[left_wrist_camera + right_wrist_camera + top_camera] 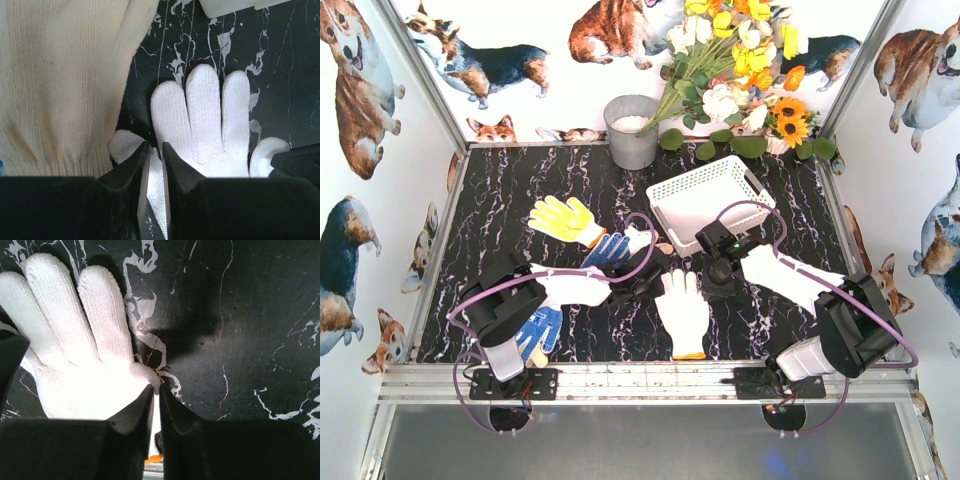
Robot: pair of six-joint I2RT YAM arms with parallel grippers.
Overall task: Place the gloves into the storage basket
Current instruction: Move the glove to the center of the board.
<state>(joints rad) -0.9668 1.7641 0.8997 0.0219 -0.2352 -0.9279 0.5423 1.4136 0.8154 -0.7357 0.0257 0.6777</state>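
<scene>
A white glove [682,312] lies flat on the black marble table, fingers toward the back, orange cuff toward the front edge. My left gripper [655,283] is shut on its left edge near the thumb; the left wrist view shows the fabric [200,125] between the closed jaws [155,147]. My right gripper [718,275] is shut on the glove's right edge [75,355], pinching up a small fold at the jaw tips [156,389]. The white lattice storage basket [708,195] stands behind the grippers, tilted.
A yellow glove [565,218], a blue dotted glove [608,250] and a cream glove [638,238] [60,75] lie left of centre. Another blue glove [538,330] lies under the left arm. A grey bucket [632,130] and flowers [740,60] stand at the back.
</scene>
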